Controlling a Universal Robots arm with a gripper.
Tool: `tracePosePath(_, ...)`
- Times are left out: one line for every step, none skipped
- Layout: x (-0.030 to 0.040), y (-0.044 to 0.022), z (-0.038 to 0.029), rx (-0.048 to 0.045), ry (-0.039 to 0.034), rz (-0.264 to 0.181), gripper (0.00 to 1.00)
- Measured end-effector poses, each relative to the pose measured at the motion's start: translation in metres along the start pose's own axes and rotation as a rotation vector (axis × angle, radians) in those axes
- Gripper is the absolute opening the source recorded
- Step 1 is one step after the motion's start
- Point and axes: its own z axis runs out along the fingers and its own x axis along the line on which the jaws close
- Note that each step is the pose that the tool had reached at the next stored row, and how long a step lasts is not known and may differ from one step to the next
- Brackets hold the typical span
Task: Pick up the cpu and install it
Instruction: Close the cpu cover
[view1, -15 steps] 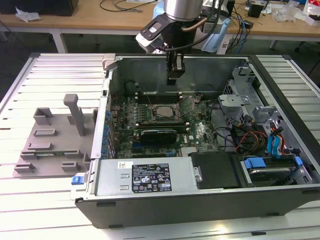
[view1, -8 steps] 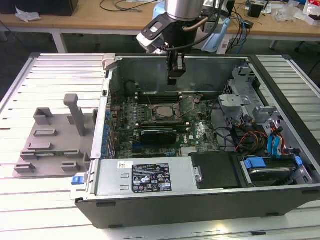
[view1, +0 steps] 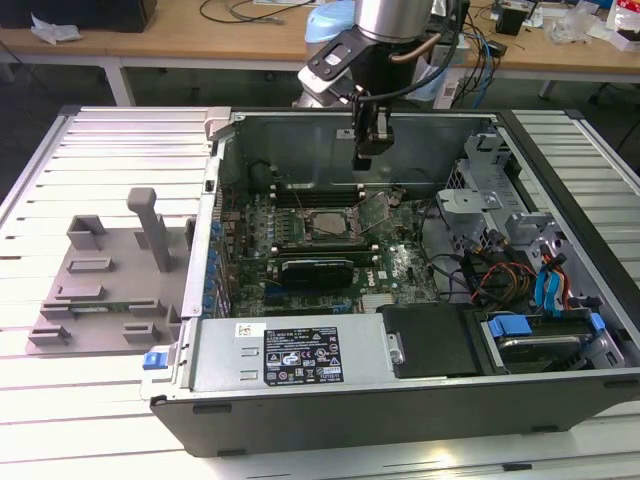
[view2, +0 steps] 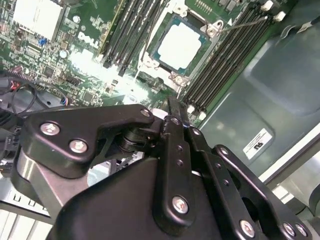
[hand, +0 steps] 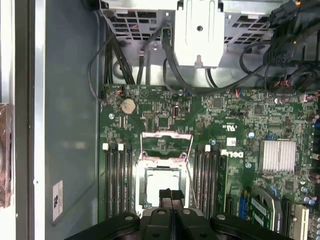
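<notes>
The cpu (view1: 327, 222) lies flat in the socket on the green motherboard, its silver-grey top facing up; both wrist views look down on it (view2: 180, 45) (hand: 162, 184). The socket's metal load plate (hand: 166, 144) is swung open beside it. My gripper (view1: 368, 152) hangs over the open computer case, above and just behind the socket. Its black fingers (hand: 170, 197) are pressed together and hold nothing. In the second wrist view the fingertips (view2: 173, 107) meet as one thin blade, well above the board.
Memory slots (hand: 116, 175) flank the socket on both sides. A long black card (view1: 315, 268) lies in front of it. Drive cages and cables (view1: 500, 250) crowd the exterior view's right. A grey fixture (view1: 105, 275) stands on the slatted table outside the case (view1: 300, 355).
</notes>
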Motion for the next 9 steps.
tracePosePath(-0.0001,0.005,0.0,-0.0001,0.0,0.0,0.11)
tracePosePath(-0.0002,0.0088,0.0,0.0,-0.0002,0.0,0.11)
tracePosePath(-0.0003,0.0128,0.0,0.0,-0.0003,0.0,0.11)
tracePosePath(-0.0004,0.0167,0.0002,0.0,-0.0003,0.0,0.11)
tracePosePath(-0.0006,0.0241,0.0005,0.0,-0.0003,0.0,0.11)
tracePosePath(-0.0008,0.0285,0.0009,0.0001,-0.0005,0.0,0.11)
tracePosePath(-0.001,0.0379,0.0023,0.0004,-0.0004,0.0,0.11)
tracePosePath(-0.001,0.0421,0.0033,0.0008,-0.0002,0.0,0.11)
tracePosePath(-0.0011,0.0452,0.0049,0.0012,-0.0003,0.0,0.11)
